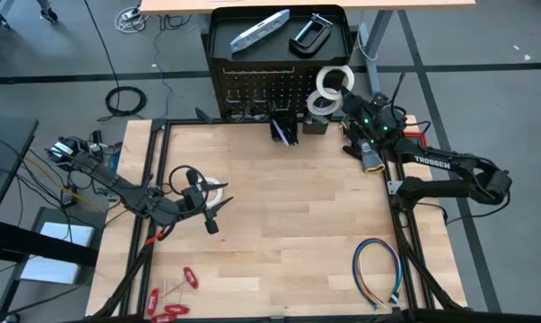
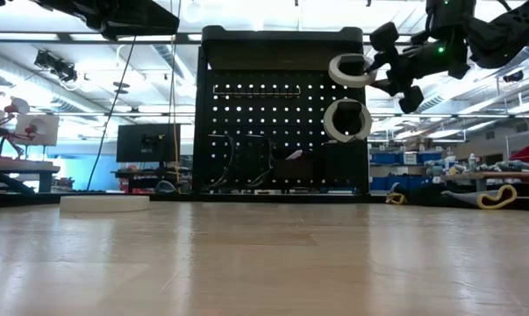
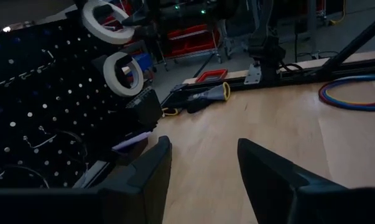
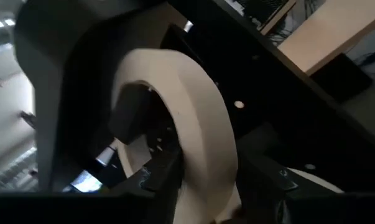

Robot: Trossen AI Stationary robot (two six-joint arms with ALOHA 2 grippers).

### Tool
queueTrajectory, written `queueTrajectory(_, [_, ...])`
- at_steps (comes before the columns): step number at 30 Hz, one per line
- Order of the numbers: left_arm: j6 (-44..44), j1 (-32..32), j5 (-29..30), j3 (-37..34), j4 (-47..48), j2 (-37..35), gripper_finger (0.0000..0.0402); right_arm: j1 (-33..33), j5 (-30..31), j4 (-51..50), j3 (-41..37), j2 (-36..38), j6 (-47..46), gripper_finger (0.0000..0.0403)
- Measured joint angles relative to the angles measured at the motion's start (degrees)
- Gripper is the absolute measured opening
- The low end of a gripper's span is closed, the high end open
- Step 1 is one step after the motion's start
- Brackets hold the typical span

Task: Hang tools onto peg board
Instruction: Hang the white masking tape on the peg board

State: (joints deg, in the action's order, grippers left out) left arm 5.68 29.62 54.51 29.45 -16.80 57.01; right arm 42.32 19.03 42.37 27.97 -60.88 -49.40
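One tape roll (image 2: 346, 120) hangs on the peg board (image 2: 282, 123), the right gripper (image 2: 382, 75) grips a second roll (image 2: 348, 69) at the hooks, and the half-open left gripper (image 1: 207, 208) hovers over a third roll (image 1: 211, 189) on the table, red-handled tools (image 1: 171, 301) unhung.

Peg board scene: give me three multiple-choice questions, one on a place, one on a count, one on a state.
1. Where is the C-clamp? A) on the tray atop the board B) on the table C) in a bin
2. How many tape rolls are up at the board? A) one B) two C) four
3. The left gripper is: A) open B) shut on a pen C) shut on tape
A: it lies on the tray. B: two white rings at the board's face. A: fingers apart, nothing between.
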Motion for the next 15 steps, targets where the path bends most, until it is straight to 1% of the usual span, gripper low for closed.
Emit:
queueTrajectory(5, [-1.59,-0.72,0.08,0.00,0.60,-0.12,0.0190,-0.02,-0.02,-1.21,-0.02,0.00,3.04,0.0189])
queueTrajectory(10, [-4.16,-1.49,0.48,-0.02,3.81,-1.10,0.0193,-0.20,-0.27,0.89,-0.02,0.02,7.88,0.0219])
queueTrajectory(12, [-5.50,-1.56,1.46,-0.02,5.13,-1.99,0.0194,-0.85,-0.82,3.08,-0.02,0.03,11.26,0.0226])
queueTrajectory(15, [-6.78,-1.56,3.00,-0.02,7.60,-3.71,0.0194,-2.40,-1.40,5.92,-0.02,0.09,18.75,0.0230])
